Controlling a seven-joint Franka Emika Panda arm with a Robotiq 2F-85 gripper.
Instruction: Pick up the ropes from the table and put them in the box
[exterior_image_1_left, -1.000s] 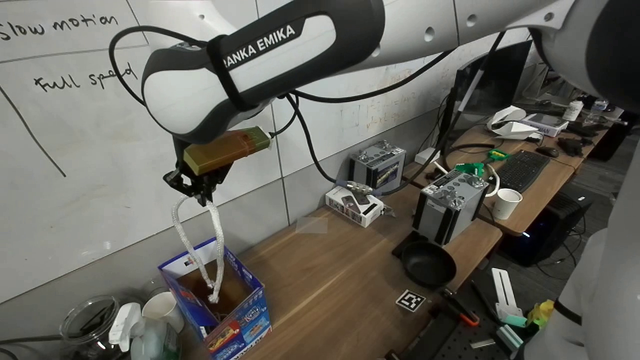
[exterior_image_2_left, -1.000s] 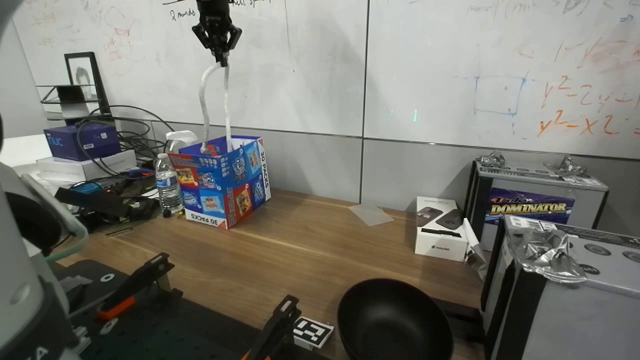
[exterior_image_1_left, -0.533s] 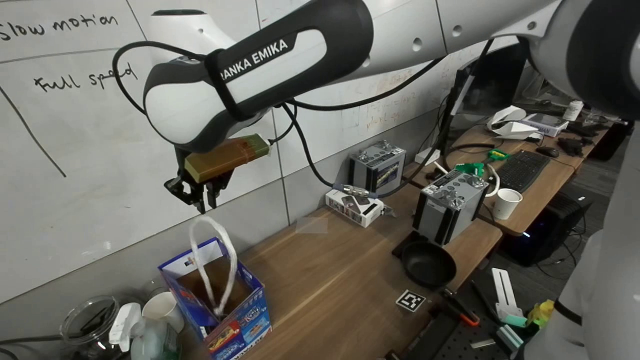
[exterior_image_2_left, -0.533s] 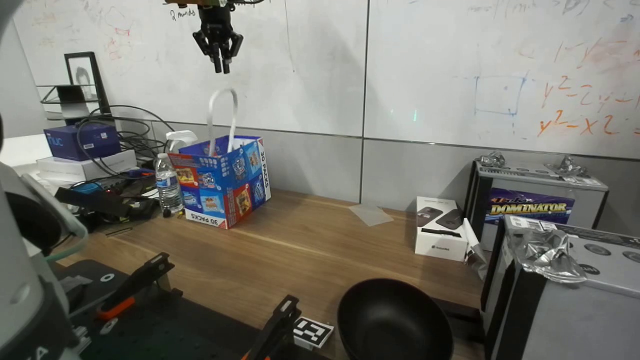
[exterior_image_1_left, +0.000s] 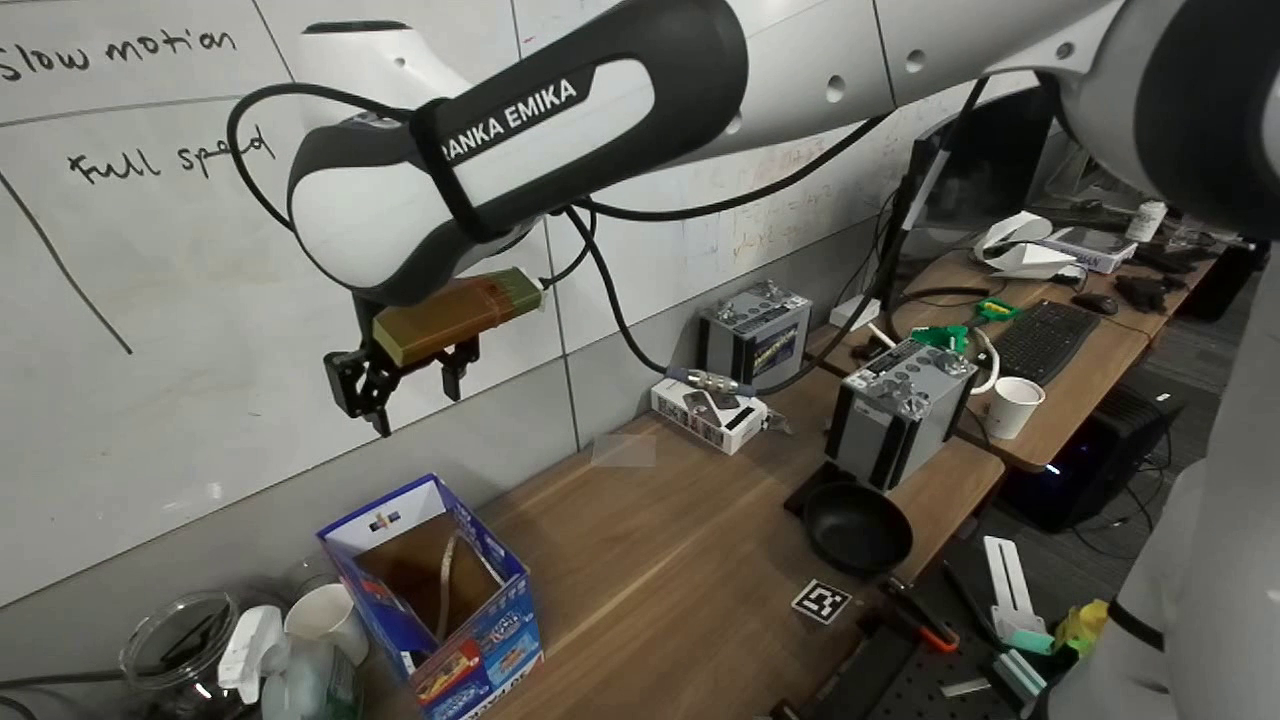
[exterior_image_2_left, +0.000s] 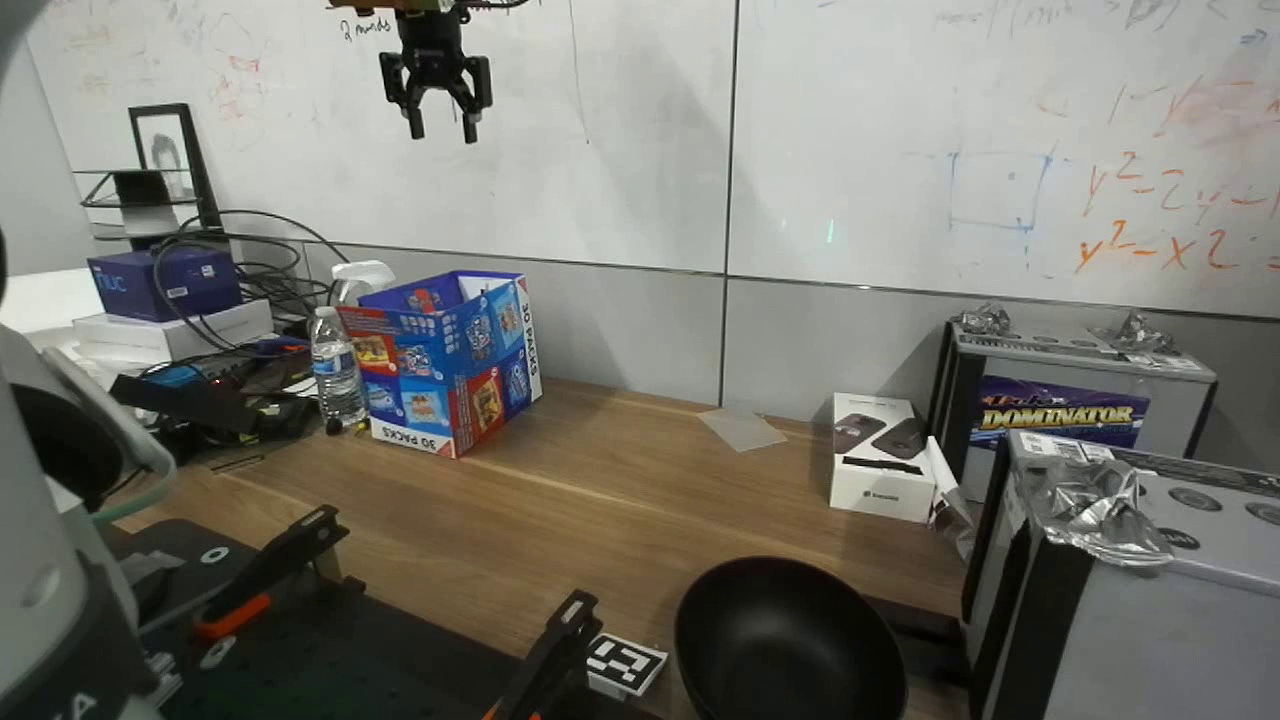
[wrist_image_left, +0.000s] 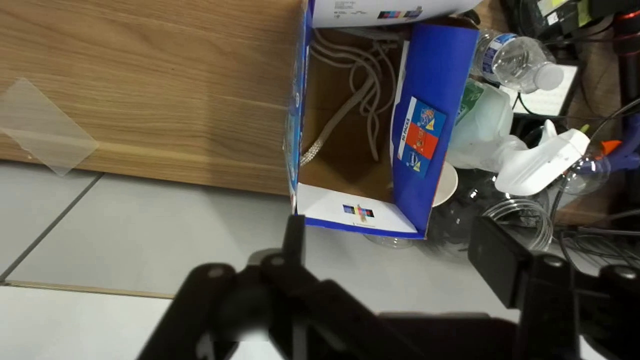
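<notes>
The white ropes (wrist_image_left: 340, 114) lie in loose loops inside the box, seen best in the wrist view. In an exterior view a single strand of rope (exterior_image_1_left: 446, 580) shows against the brown inside; elsewhere the walls hide them. Blue with white and coloured printing, the box (exterior_image_2_left: 420, 400) stands upright on the wood-grain table (exterior_image_2_left: 600, 480) by the whiteboard wall, its top uncovered. High above it hangs my gripper (exterior_image_2_left: 443, 135), fingers wide apart and nothing between them. The wrist view has the gripper (wrist_image_left: 390, 235) near the box's wall-side rim, apart from it.
Beside the box stand a spray bottle (wrist_image_left: 530, 165), a water bottle (exterior_image_2_left: 335, 370), a paper cup (exterior_image_1_left: 328, 620) and a clear jar (exterior_image_1_left: 180, 640). Farther along the table are a black bowl (exterior_image_2_left: 790, 640), a white phone box (exterior_image_2_left: 880, 460) and grey batteries (exterior_image_1_left: 900, 410).
A second ago the gripper was shut on a rope dangling into the box. It let go, the rope dropped inside, and the fingers spread wide. The arm came down slightly, then stayed still.
</notes>
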